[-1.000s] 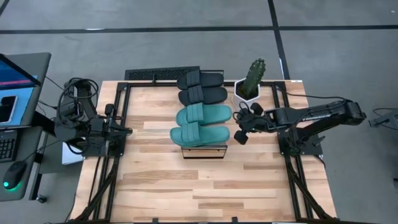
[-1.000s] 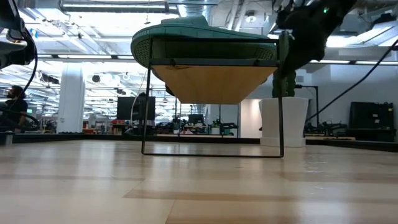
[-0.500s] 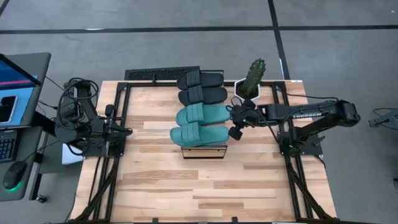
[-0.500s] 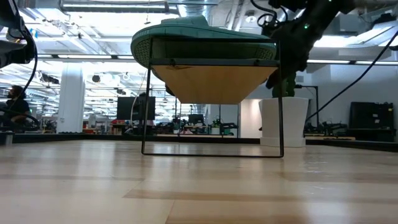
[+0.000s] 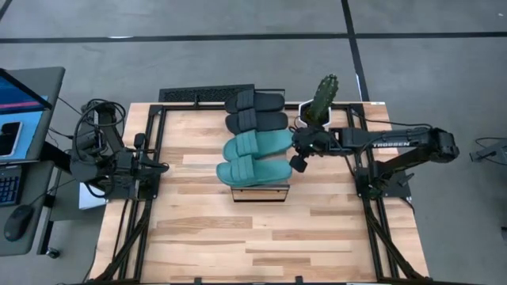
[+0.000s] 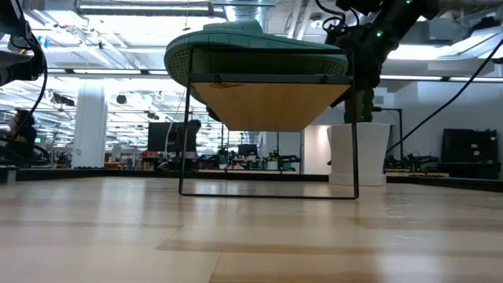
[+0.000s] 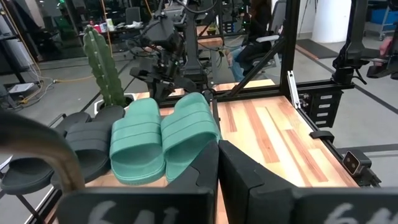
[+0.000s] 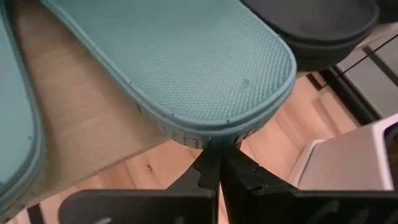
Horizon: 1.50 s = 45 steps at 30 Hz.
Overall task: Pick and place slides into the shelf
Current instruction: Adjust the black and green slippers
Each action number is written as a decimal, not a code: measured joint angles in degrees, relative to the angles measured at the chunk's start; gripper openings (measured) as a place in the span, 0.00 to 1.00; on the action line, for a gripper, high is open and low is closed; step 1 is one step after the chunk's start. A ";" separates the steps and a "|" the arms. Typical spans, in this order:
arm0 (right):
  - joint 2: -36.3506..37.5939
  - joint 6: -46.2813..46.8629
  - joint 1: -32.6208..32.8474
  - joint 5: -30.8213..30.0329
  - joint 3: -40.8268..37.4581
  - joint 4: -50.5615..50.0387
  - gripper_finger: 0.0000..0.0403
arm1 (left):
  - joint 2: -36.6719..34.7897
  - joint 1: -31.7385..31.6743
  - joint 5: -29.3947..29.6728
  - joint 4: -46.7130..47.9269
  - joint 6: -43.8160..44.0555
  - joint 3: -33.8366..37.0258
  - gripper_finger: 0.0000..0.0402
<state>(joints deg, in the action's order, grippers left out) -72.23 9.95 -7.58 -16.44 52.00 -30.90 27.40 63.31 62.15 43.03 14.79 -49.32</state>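
- High view: four slides lie side by side on the shelf (image 5: 259,192), which stands on the tabletop (image 5: 261,237). Two black slides (image 5: 257,111) occupy the end nearest the potted cactus (image 5: 321,103); two teal slides (image 5: 257,158) lie beyond them, farther from the cactus. The right hand (image 5: 296,155), fingers together, sits at the heel of the teal slide adjacent to the black pair. The left hand (image 5: 162,166) waits well apart from the shelf, fingers together.
- Low view: the shelf frame (image 6: 267,134) stands beside the cactus pot (image 6: 357,153).
- Left wrist view: both teal slides (image 7: 163,137) rest near the cactus (image 7: 102,65).
- Right wrist view: closed fingers (image 8: 214,171) touch the teal heel (image 8: 205,134).
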 joint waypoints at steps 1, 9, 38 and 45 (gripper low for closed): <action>0.00 -0.37 -0.31 0.02 0.33 -0.04 0.00 | 0.00 0.00 -0.15 0.00 0.00 0.00 0.00; 0.02 0.63 -1.20 0.08 1.52 -3.43 0.00 | 0.00 0.00 -0.41 0.04 0.02 0.00 0.00; -6.93 3.32 26.97 -17.51 18.53 4.74 0.00 | 0.00 0.00 -0.49 0.04 1.16 0.00 0.00; -15.02 5.06 28.22 -12.22 18.41 11.41 0.00 | -0.02 0.00 -0.52 0.04 1.49 0.00 0.00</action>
<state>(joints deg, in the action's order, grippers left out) -87.25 15.01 20.64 -28.66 70.41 -19.49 27.38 63.31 61.63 43.07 16.28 -49.32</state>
